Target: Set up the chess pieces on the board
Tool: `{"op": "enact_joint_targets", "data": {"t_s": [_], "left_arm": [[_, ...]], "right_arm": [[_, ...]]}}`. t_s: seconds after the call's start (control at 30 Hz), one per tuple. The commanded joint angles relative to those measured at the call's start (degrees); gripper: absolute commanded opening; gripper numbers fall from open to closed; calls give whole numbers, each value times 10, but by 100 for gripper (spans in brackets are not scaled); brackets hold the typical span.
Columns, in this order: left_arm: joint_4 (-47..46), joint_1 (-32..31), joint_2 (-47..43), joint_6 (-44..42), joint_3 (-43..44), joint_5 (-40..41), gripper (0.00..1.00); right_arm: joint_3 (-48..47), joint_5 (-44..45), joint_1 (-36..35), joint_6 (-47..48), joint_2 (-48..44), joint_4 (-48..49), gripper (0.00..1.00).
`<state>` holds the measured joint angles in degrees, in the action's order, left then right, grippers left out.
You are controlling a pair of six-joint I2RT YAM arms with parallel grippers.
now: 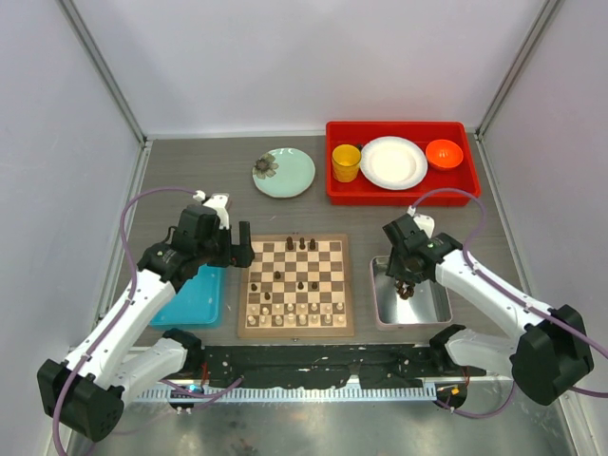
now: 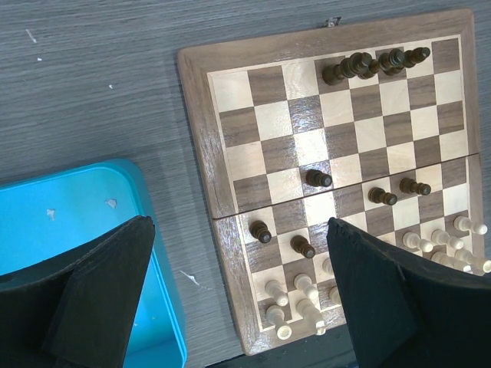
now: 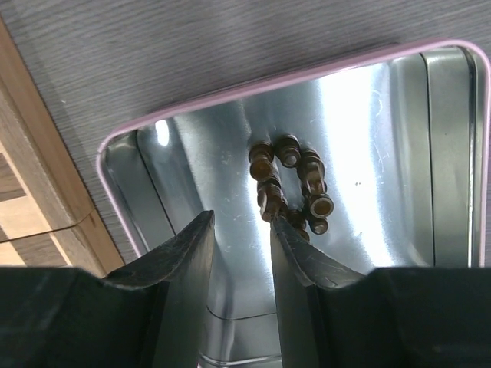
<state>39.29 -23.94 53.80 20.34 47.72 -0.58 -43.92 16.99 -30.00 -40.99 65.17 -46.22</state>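
Observation:
The chessboard [image 1: 296, 285] lies in the middle of the table. Pale pieces [image 1: 294, 313] stand on its two near rows, dark pieces [image 1: 301, 244] on the far row and a few mid-board [image 2: 318, 179]. My left gripper [image 1: 239, 249] hangs open and empty over the board's left edge [image 2: 201, 146]. My right gripper [image 1: 403, 280] is open and empty above the silver tray [image 1: 427, 306]. Several dark pieces [image 3: 291, 192] lie heaped in the tray, just beyond its right fingertip [image 3: 280, 230].
A blue tray [image 1: 195, 296] lies left of the board and shows in the left wrist view [image 2: 69, 222]. At the back stand a green plate [image 1: 284, 172] and a red bin [image 1: 399, 185] holding a yellow cup, white plate and orange bowl.

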Motion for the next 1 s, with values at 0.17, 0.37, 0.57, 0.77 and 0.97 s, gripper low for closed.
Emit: {"op": "enact_joint_targets", "data": {"t_s": [0.17,0.37,0.57,0.77,0.97], "left_arm": [[-14,-1,-1,-9,0,-9,100],[-14,-2,-1,-9,0,-9,100],[-15,-2,-1,-9,0,-10,100],[-15,-2,-1,-9,0,-10,100],[-15,-2,-2,-9,0,-9,100]], "right_arm": [[11,4,7,-15,5,-12,40],[22,1,12,-15,17,3,36],[31,1,21,-13,29,18,34],[37,-5,25,-11,30,27,28],[34,-9,27,-9,23,29,13]]}}
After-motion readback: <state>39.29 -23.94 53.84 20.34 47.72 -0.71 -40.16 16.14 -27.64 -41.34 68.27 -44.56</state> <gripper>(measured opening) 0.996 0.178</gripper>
